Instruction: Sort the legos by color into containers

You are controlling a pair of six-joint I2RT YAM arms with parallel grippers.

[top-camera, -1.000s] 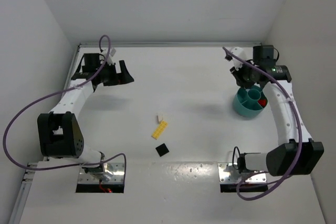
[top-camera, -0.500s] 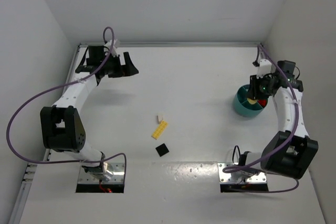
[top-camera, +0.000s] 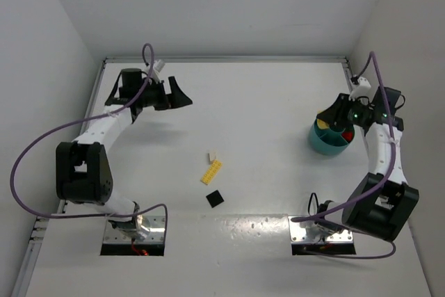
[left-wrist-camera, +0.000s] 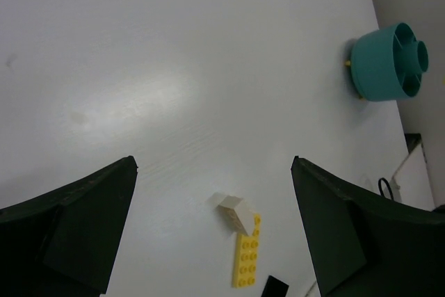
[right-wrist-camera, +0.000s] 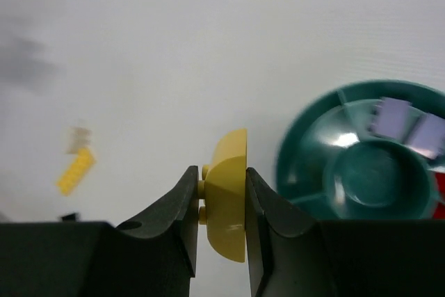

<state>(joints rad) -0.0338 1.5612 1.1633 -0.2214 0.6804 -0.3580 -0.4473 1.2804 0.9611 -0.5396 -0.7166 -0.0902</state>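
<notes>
Right fingers (right-wrist-camera: 170, 213) pinch a rounded yellow brick (right-wrist-camera: 228, 199), the teal dish (right-wrist-camera: 295, 151) just to their right. Likely next: move left, away from the dish, and hand the brick to the left gripper. Left fingers (left-wrist-camera: 83, 220) spread wide above loose bricks (left-wrist-camera: 247, 259) on the worktop (left-wrist-camera: 174, 67).

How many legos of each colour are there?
Yellow: 2, the yellow plate and the yellow rounded piece in the right gripper
White brick: 1
Black square: 1
Pale purple bricks, in the dish: 2
Red brick, in the dish: 1 showing
Total: 7
</notes>
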